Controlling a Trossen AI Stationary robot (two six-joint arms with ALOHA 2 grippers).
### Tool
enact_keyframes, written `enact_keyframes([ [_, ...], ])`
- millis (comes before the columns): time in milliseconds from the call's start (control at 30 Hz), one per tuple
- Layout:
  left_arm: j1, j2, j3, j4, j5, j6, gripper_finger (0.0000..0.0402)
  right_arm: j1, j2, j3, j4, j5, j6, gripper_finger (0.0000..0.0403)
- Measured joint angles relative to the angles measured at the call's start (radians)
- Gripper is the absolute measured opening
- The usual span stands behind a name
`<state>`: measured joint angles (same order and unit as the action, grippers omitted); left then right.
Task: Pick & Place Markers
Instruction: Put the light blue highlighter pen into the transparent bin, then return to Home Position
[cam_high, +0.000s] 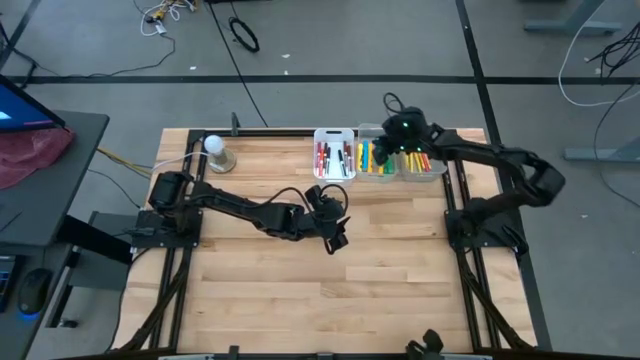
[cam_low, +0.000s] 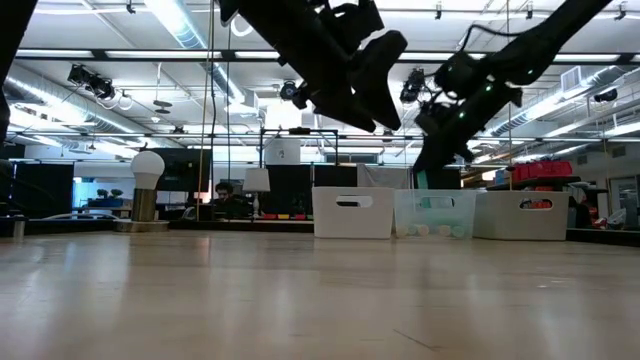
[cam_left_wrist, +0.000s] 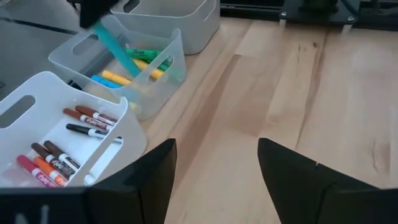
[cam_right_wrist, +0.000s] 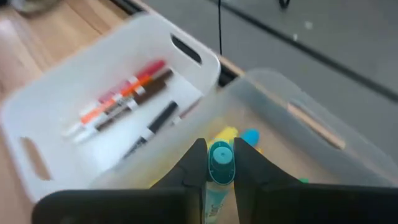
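Three small rectangular plastic bins are seen in a row at the upper centre of the high view, on the far edge of the pale wooden table (cam_high: 300, 270): an opaque white bin (cam_high: 334, 156) at the left, a clear bin (cam_high: 377, 160) in the middle and a third bin (cam_high: 425, 166) at the right. In the left wrist view about seven thin white-barrelled markers with red, orange, brown and black caps (cam_left_wrist: 68, 149) are counted in the white bin; an exact count cannot be given, since some overlap. In the clear bin, yellow, green and blue markers (cam_left_wrist: 134, 65) are seen lying together, roughly five, though the number cannot be fixed. In the third bin a few orange and yellow markers (cam_high: 420, 161) are made out, too small to count.

Two grippers are present. The right gripper (cam_right_wrist: 219, 163) is held over the clear bin in the upper centre of the high view, and its fingers are clamped on one cyan marker (cam_right_wrist: 219, 160), which is gripped between them with its capped end towards the wrist camera; in the left wrist view its barrel is seen slanting down into the clear bin. The left gripper (cam_left_wrist: 214, 168) is held over bare table in the middle of the high view, just below the white bin, with its fingers spread apart and nothing between them.

One white-globed lamp on a round base (cam_high: 217, 152) is seen at the table's upper left.
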<state>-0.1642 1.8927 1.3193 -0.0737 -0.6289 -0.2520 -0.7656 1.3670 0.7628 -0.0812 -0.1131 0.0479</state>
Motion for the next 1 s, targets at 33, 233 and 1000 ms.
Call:
enact_keyframes([
  [33,0.000,0.000,0.000,0.001,0.000,0.001,0.0231,-0.002,0.026,0.013,-0.009,0.000,0.011,0.0040],
  [233,0.000,0.000,0.000,0.002,0.000,0.000,0.0231,-0.017,0.122,0.065,-0.044,-0.001,0.076,0.0047],
  [1000,0.004,0.000,0.000,0.002,0.001,-0.024,0.0231,0.083,-0.125,0.061,-0.329,0.139,-0.083,0.0193],
])
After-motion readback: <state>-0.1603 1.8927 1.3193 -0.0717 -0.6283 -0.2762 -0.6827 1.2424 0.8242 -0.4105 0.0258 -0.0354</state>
